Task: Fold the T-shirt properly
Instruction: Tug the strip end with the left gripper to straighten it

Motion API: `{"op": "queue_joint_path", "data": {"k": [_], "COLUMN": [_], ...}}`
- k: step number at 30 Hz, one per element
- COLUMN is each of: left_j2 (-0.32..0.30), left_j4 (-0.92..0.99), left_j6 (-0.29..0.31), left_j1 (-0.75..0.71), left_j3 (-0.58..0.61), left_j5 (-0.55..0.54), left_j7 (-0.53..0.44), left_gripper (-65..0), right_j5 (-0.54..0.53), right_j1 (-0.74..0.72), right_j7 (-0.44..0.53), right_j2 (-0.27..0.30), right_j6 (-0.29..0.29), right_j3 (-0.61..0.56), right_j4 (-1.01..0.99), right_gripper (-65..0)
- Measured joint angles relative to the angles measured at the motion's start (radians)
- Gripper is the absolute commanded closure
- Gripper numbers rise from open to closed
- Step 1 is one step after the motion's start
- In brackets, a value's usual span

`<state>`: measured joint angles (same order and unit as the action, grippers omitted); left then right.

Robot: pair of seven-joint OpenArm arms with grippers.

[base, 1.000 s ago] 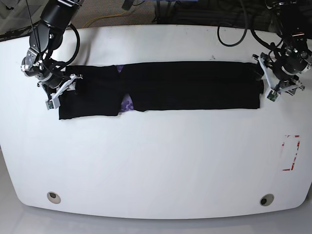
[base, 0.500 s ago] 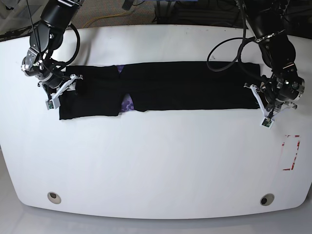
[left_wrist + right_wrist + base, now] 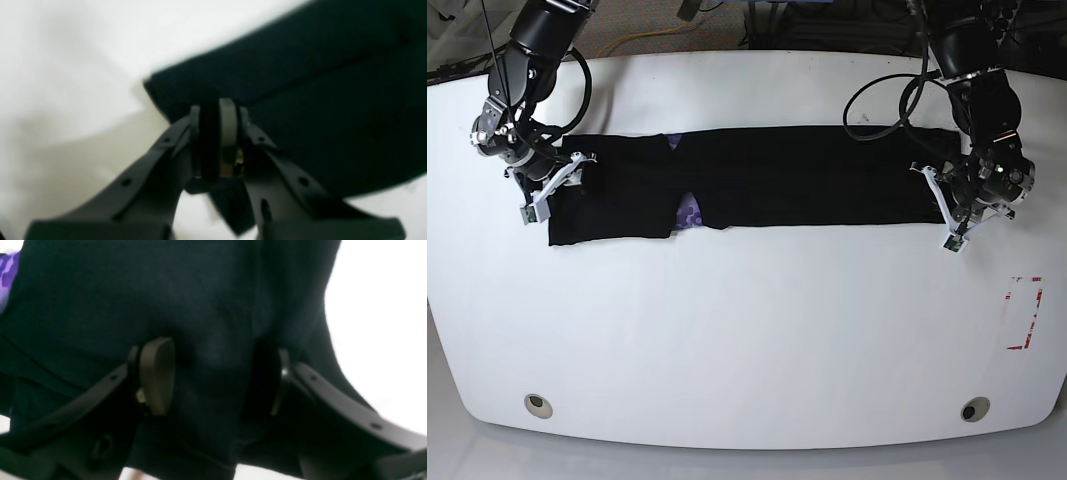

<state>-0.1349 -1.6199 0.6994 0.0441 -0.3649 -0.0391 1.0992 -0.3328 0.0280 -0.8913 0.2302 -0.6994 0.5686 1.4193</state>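
Observation:
The black T-shirt point(image 3: 807, 175) lies on the white table as a long folded strip, with a purple patch point(image 3: 689, 212) showing at the neck. My left gripper point(image 3: 939, 200) is at the strip's right end. In the left wrist view this gripper point(image 3: 217, 116) is shut on the edge of the T-shirt point(image 3: 333, 100), with dark cloth pinched between the pads. My right gripper point(image 3: 582, 178) rests on the strip's left end. In the right wrist view it point(image 3: 215, 373) stands open, fingers point(image 3: 156, 373) apart, with a ridge of the T-shirt point(image 3: 200, 290) between them.
A red marked rectangle point(image 3: 1025, 313) is on the table point(image 3: 747, 330) at the right. Two round holes point(image 3: 538, 404) point(image 3: 973, 409) sit near the front edge. Cables hang over the back edge behind both arms.
My left gripper came down from beside the shirt's right end onto its front right corner and shut on the cloth. The right end has drawn in slightly. The right arm has not moved.

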Motion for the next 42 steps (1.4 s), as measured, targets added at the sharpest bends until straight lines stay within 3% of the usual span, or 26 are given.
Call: {"op": "queue_joint_path", "data": {"k": [12,22,26,29,32,36,42], "left_j2": [-0.069,-0.094,-0.093,-0.092,-0.079,-0.079,-0.077], "left_j4": [-0.067,-0.272,-0.289,-0.296,-0.304,-0.307,-0.301], "left_j6": [0.0,0.0,0.0,0.0,0.001,0.0,-0.003], "left_j1": [-0.184,-0.315,-0.319,-0.318,-0.303,-0.273,-0.266], "left_j3": [-0.007,-0.008,-0.007,-0.011,-0.101,-0.27,-0.384], "left_j5": [-0.005,0.0,0.002,-0.014,-0.128,-0.338,-0.66], "left_j7": [-0.012,0.003,0.0,0.029,0.105,0.169,0.239], "left_gripper": [-5.1,-5.8,-13.1,-23.6,-37.6,-50.1,-50.4], "right_j5": [-0.001,-0.004,-0.004,-0.004,-0.004,-0.003,-0.004], "right_j1": [0.0,-0.001,0.0,0.0,-0.001,0.0,0.0], "right_j7": [0.0,-0.003,-0.002,-0.002,-0.003,-0.002,-0.002], "right_j2": [0.0,0.0,0.0,0.0,0.0,0.0,0.0], "right_j6": [0.0,0.0,0.0,0.0,0.0,0.0,0.0], "right_j3": [0.0,0.0,-0.001,-0.001,-0.001,-0.001,-0.001], "right_j4": [0.0,0.0,0.0,0.0,0.0,0.0,0.0], "right_gripper": [-35.7,-35.7,-35.7,-35.7,-35.7,-35.7,-35.7]}}
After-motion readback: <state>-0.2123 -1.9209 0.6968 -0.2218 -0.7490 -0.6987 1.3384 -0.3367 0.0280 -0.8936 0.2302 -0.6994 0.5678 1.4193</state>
